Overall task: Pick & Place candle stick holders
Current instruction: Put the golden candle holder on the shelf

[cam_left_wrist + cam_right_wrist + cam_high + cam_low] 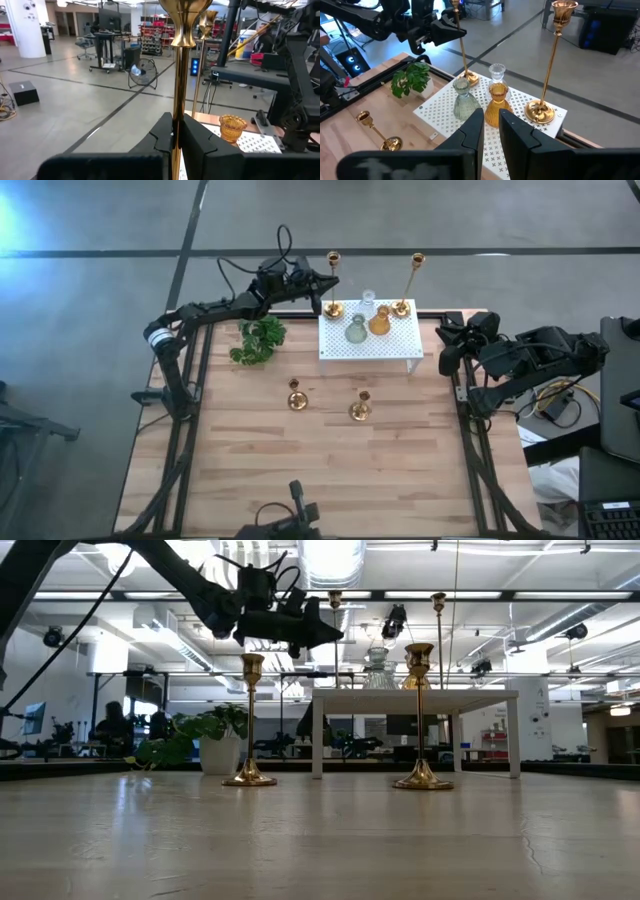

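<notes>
Two tall gold candlesticks stand on the white perforated stand: one at its far left corner, one at its far right. The green, amber and clear glass holders stand between them. Two short gold candlesticks stand on the wooden table. My left gripper is shut on the left tall candlestick. My right gripper hovers open and empty by the stand's right end. My left gripper pinches the tall candlestick's slim stem between its two fingers, in the stem's upper half below the cup. The fingers come level from the table's left and lie across the stem. The candlestick stands upright, its round base seemingly on the stand's corner.
A green leafy plant sits left of the stand, under my left arm. Open wooden table lies near of the two short candlesticks. The table's far edge runs just behind the stand.
</notes>
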